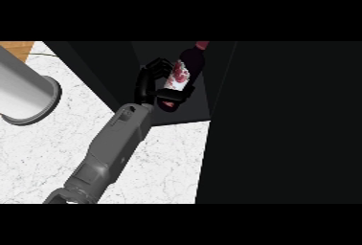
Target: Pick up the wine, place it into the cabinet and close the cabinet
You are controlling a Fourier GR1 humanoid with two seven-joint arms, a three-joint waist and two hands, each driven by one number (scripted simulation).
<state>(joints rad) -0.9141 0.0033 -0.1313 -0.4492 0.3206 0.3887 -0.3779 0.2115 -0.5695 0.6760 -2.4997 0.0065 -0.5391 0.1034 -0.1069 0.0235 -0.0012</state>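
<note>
The left hand (151,80) has its fingers curled round the lower body of the wine (185,69) and holds it inside the dark opening of the cabinet (283,119), past the edge of the white table (56,148). The bottle lies in the grip, just beyond the palm. Its long axis is tilted, with the neck pointing deeper in and the base nearest the wrist. Whether the base already rests on the cabinet floor I cannot tell. The other hand does not show.

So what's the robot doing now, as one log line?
left hand: shut on wine bottle | wine bottle: tilted, held in the cabinet opening | cabinet: open | right hand: not in view
</note>
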